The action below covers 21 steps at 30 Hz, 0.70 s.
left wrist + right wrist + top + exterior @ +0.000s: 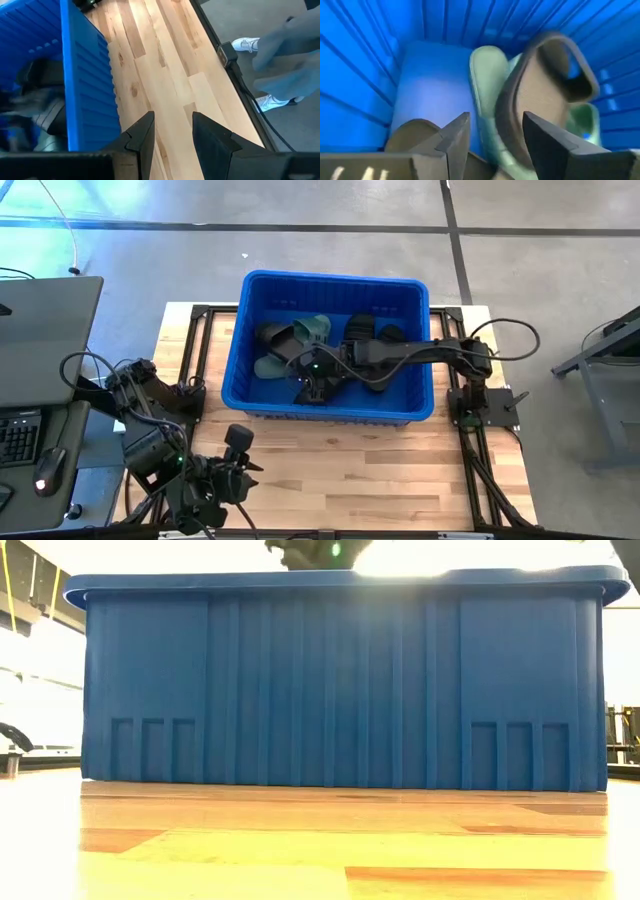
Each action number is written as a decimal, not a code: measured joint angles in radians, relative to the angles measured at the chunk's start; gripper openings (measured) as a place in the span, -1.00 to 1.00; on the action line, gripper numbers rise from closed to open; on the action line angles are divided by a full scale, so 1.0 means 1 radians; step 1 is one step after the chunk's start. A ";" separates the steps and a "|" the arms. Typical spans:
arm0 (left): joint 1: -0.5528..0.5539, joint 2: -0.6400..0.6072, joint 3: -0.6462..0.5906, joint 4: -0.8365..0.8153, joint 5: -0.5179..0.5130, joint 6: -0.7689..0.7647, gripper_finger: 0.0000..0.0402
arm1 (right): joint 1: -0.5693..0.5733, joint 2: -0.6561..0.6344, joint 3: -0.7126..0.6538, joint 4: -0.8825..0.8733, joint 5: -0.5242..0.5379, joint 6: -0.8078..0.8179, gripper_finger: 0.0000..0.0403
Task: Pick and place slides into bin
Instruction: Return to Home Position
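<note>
The blue bin point(322, 417) stands on the wooden table's middle; its near wall point(340, 690) fills the low view. Several slides lie inside it: black ones point(275, 335) point(358, 328) and green ones point(312, 328) point(270, 367). My right gripper point(312, 375) reaches into the bin from the table's right side, low over the slides. In the right wrist view it point(495, 135) is open, with a black slide point(540, 85) that leans on a green slide point(487, 75) beyond its fingers. My left gripper point(238, 442) is mostly closed and empty at the table's near left corner.
The left wrist view shows my left gripper point(172, 135) over bare wood beside the bin's ribbed outer wall point(87, 85). A person's legs and white shoes point(265, 102) stand off the table's edge. A keyboard and mouse point(45, 470) lie on a desk to the left.
</note>
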 joint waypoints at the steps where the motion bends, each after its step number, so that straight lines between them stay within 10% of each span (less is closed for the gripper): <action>1: 0.000 0.000 0.000 0.001 0.007 -0.001 -0.43 | 0.008 0.000 0.043 -0.048 0.010 0.012 -0.15; 14: 0.000 0.003 0.000 -0.005 0.125 -0.019 -0.43 | 0.155 -0.005 0.613 -0.883 -0.206 0.608 -0.14; 21: -0.001 0.006 0.000 0.007 0.091 -0.022 -0.43 | 0.434 -0.189 0.389 -0.925 0.076 0.846 -0.14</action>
